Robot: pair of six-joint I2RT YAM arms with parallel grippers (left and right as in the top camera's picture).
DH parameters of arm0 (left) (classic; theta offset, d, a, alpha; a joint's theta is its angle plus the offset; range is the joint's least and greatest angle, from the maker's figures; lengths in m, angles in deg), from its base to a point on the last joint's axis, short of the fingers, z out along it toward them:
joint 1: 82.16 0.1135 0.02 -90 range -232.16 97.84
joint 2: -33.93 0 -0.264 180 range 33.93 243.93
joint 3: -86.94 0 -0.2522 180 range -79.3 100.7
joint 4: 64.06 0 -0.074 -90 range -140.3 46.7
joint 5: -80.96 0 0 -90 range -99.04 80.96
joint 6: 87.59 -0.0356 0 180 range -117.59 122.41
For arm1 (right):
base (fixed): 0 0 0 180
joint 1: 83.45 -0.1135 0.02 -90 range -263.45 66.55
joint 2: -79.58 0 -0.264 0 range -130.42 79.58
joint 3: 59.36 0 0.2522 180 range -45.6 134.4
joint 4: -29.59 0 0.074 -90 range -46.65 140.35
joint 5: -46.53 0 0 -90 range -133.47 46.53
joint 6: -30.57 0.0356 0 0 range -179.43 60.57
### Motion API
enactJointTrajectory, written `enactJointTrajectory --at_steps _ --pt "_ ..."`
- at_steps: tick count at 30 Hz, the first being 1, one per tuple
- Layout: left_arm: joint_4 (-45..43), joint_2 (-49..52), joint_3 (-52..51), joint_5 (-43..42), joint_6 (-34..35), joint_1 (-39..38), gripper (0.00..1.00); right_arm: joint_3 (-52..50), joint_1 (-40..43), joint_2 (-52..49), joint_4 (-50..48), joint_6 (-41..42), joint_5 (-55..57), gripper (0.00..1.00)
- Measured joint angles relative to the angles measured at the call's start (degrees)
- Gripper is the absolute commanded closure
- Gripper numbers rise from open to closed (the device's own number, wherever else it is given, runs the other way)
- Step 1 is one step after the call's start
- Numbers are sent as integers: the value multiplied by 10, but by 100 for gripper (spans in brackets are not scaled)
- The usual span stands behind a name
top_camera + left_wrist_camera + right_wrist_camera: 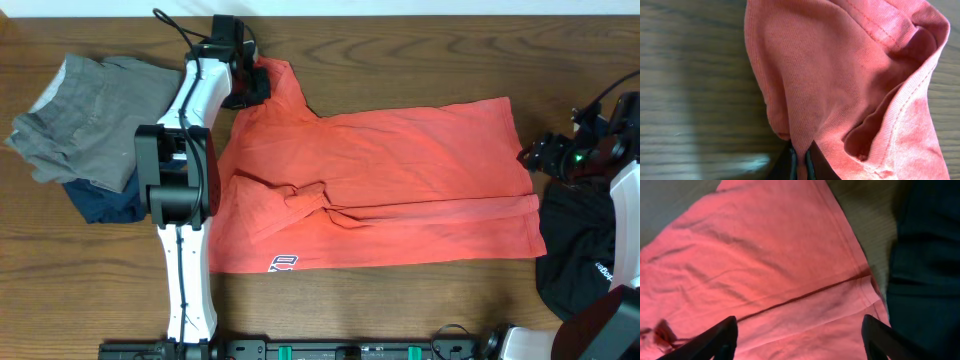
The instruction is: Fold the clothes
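Left gripper [801, 160]: jaws closed, pinching a fold of the T-shirt [400, 170] at its sleeve [280, 85]. The cloth bunches up from the pinch; a ribbed, stitched edge curls open beside it.

Right gripper [800, 325]: fingers spread wide and holding nothing, poised over the hem [860, 287] at the shirt's right edge.

T-shirt: coral-red knit, lying mid-table. Its long axis runs left to right in the overhead view, with the sleeve end at left and the hem at right. The near strip is doubled over along a straight seam-like crease. Wrinkles gather left of centre. A small white print [284, 263] shows at the near left corner.

Surroundings: a black garment [572, 240] with a small white logo [604, 268] lies crumpled just beside the hem, under the right arm. A grey garment [85, 115] sits on a dark blue one [105, 202] at far left, past the left arm. The left arm itself lies along the shirt's left edge and covers part of it.

Table [400, 310]: dark wood, with visible grain.
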Motion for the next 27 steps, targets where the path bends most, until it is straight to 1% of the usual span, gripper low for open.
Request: enactJointTrajectory --at_steps 4,8,10,12,15,17,19,22,27 --pt "40 -9 0 1 23 9 94 0 -42 -24 -9 2 34 19" --pt "85 -19 0 1 39 13 94 12 -82 -80 -57 5 77 11" --pt "106 -23 0 1 42 13 94 31 -94 -121 -113 7 92 6" --pt "122 -23 0 1 44 13 94 59 -103 -169 -200 5 105 4" --pt "138 -23 0 1 41 12 94 84 -113 -222 -311 3 118 4" --pt "148 -23 0 1 39 12 94 92 -116 -249 -364 10 125 4" --pt "157 -23 0 1 37 12 94 96 -118 -277 -400 26 127 4" --pt "164 -23 0 1 36 12 94 97 -119 -318 -429 47 129 4" --pt "183 -23 0 1 35 12 94 99 -119 -373 -482 61 136 4"
